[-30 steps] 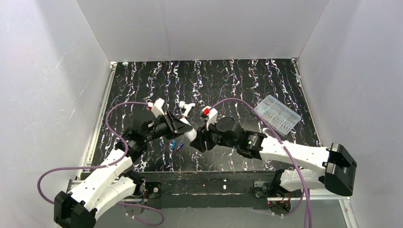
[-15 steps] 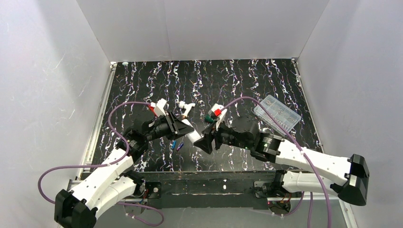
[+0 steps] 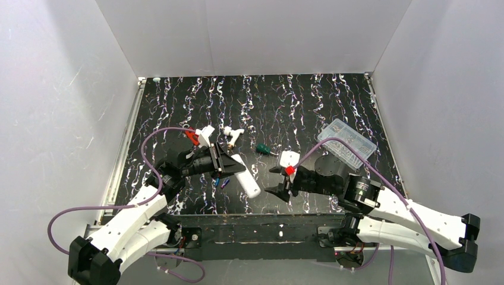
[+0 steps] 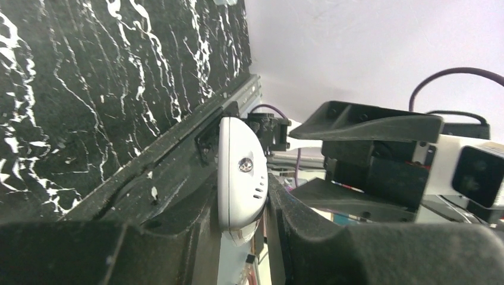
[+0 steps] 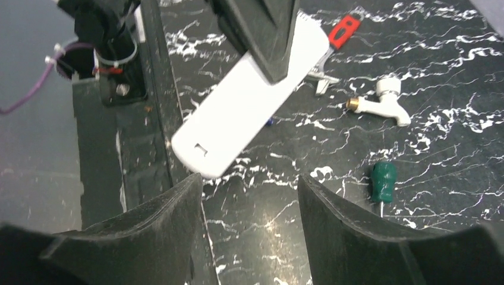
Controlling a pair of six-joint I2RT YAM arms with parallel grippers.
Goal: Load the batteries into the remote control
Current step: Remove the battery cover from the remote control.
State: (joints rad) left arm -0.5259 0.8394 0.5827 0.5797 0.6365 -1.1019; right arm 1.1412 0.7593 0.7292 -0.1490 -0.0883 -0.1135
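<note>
My left gripper [image 3: 229,161] is shut on one end of the white remote control [image 3: 249,183]. It holds the remote slanted over the table's near middle. In the left wrist view the remote's rounded end [image 4: 241,172] is pinched between my fingers [image 4: 297,225]. The right wrist view shows the remote's plain face with a small notch [image 5: 246,107]. Two tiny blue batteries [image 3: 220,181] lie on the table under the left gripper, and one shows as a blue dot [image 5: 270,122]. My right gripper [image 3: 275,181] is open and empty, to the right of the remote, and its jaws [image 5: 249,196] frame bare table.
A green-handled screwdriver [image 3: 261,148] [image 5: 383,181] lies beyond the right gripper. A white pipe fitting [image 3: 233,135] [image 5: 386,101] lies behind the left gripper. A clear plastic box [image 3: 346,141] sits at the right. The table's front edge [image 5: 148,136] is close beside the remote.
My right gripper has pulled back to the right, away from the remote, and now stands open. My left gripper still holds the remote, lowered slightly. The screwdriver is now uncovered.
</note>
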